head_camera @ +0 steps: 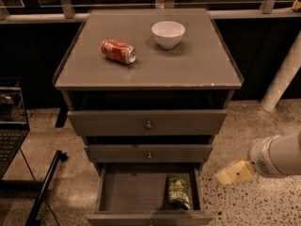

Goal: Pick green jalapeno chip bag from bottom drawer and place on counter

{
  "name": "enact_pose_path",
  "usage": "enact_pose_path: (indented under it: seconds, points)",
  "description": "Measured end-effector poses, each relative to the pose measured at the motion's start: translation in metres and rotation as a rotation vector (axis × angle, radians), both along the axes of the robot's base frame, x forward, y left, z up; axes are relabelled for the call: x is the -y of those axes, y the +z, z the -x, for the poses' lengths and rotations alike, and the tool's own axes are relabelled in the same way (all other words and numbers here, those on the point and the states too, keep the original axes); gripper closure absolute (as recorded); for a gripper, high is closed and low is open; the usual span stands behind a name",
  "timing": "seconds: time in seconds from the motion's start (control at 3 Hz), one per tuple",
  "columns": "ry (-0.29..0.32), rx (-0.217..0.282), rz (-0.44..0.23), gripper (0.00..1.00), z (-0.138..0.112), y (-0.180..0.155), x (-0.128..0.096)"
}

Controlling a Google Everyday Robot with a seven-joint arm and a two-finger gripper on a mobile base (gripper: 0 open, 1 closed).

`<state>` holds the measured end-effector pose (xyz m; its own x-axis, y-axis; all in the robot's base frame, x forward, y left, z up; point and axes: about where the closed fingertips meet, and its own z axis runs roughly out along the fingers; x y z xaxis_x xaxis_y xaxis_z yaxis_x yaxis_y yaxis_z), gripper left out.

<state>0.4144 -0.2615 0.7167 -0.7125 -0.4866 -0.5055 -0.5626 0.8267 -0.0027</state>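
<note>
Views: a single camera view.
Height: set high, above the level of the counter (150,72), well above the hand (231,173).
Facing: looks forward and steeply down at the cabinet's front, so the whole counter top shows, up and left of the hand.
Nearness: middling; the cabinet fills the middle of the frame from the counter down to the bottom drawer (136,192), whose front is cut by the lower edge.
Reach inside: the tilt lets the view see into the open bottom drawer, just left of the hand.
Right edge: the hand and its pale arm (277,155) enter low here, over the speckled floor (244,126).
Left edge: a laptop (10,121), far across from the hand.
</note>
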Motion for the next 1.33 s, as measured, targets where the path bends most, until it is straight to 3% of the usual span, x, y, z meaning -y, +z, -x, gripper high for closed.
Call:
enact_pose_path:
  seconds: [0.33, 0.67, 1.33]
  points:
    - [-0.051, 0.077, 0.001, 0.00, -0.019, 0.011, 0.006]
    - [-0.034, 0.064, -0.025, 0.00, -0.013, 0.007, 0.006]
    - [-0.168, -0.063, -0.115, 0.00, -0.019, -0.116, 0.025]
